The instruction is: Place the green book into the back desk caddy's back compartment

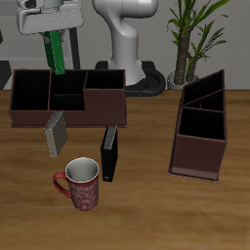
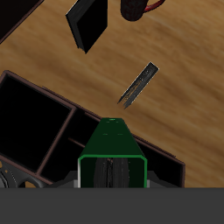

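1. One thing matters here: the green book hangs from the gripper with its long axis running up and down, slightly tilted, and its lower end dips over the back desk caddy.
2. Held state: the jaws are clamped on the book's upper end; in the wrist view the green cover runs straight out from between them, so the book points away from the gripper toward the caddy below.
3. Where it stands against the target: in the exterior view the book's lower edge is at about the height of the caddy's rim, over the back compartment, the narrow black-lined section between the two wider ones. Whether the edge is already inside the rim or just above it I cannot tell.
4. My judgement: the coming move is a small lift and a turn before any descent, and it turns on the book's thin edge lining up with the dividers, though the slot looks much wider than that edge.
5. Bystanders on the tabletop: the grey book and the black book lie nearer the front edge, with a red mug beyond them, all clear of the descent.
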You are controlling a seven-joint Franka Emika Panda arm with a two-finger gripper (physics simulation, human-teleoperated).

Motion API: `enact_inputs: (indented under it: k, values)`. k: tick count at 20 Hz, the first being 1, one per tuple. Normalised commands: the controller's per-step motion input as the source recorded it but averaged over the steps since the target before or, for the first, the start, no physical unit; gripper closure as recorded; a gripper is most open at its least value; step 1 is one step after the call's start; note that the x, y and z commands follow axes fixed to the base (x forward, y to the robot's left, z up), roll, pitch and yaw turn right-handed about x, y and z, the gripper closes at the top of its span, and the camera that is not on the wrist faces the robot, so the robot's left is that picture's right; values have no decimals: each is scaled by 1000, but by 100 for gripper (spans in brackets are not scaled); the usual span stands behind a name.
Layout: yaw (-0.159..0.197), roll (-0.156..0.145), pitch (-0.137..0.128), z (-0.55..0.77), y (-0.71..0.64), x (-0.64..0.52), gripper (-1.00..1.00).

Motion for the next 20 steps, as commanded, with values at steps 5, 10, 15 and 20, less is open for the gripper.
enact_inputs:
  k: [5,10,15,20]
  values:
    - [243,25,22,-73,-50,-72,100]
    - [105,-24,21,53,-76,-118,100]
    - [114,-24,9,139,9,-144,100]
    - [76,-52,10,101,10,-79,100]
